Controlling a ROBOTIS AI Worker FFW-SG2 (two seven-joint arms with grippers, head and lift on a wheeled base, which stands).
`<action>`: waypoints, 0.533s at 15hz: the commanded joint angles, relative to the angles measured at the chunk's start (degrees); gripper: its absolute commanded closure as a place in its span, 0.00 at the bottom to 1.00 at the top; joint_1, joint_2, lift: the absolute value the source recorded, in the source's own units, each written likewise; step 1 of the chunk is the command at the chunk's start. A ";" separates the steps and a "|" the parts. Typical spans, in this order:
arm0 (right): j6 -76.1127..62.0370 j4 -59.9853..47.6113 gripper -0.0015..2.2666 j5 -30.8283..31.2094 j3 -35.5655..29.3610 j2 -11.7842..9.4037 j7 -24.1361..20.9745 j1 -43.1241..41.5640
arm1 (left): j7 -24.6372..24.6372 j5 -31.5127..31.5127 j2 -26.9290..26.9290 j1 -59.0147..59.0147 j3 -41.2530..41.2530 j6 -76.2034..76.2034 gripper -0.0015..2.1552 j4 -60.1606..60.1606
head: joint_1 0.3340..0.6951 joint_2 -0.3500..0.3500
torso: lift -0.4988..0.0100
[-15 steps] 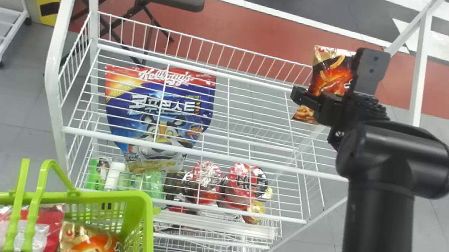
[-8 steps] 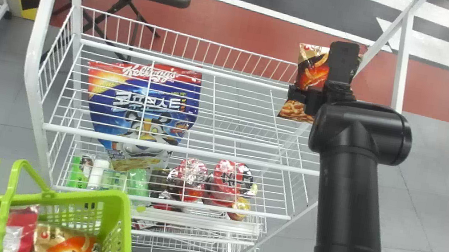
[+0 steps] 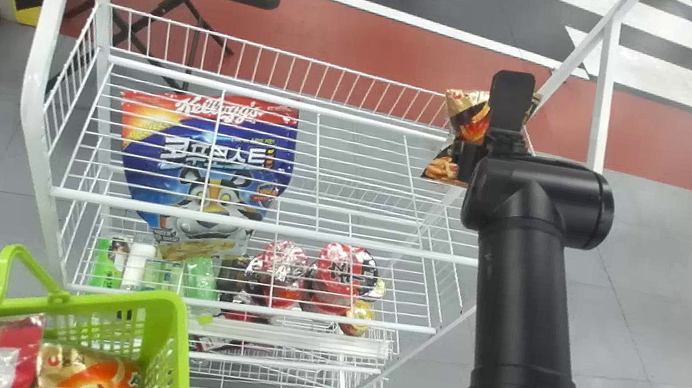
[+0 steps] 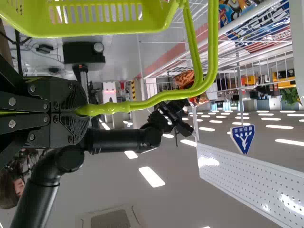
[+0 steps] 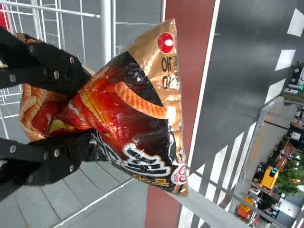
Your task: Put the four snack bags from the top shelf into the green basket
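Snack bag, in the head view, is near the far right corner of the wire shelf; it looks light, soft and slippery (and its filling could crush). Left wrist view: the left gripper clamps the handle of the green basket. Right wrist view: the right gripper pinches the snack bag's waist, fingers slightly apart around it, likely its best hold.

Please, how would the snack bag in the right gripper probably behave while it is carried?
The snack bag is probably floppy, because it narrows and creases where the right gripper pinches it. Its shiny film may be slippery, though fingers press it from both sides.
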 commanded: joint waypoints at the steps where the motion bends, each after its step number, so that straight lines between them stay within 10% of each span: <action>1: 0.90 -4.48 0.99 -1.57 -0.01 0.00 0.08 2.61 | -0.66 0.00 0.00 0.04 0.00 0.24 0.99 0.07 | 1.00 0.06 | 0.98; 8: 12.33 -45.70 0.99 -17.39 3.51 0.09 1.57 23.88 | -0.66 0.00 -0.09 -0.75 0.00 0.24 0.99 0.42 | 1.00 0.13 | 0.98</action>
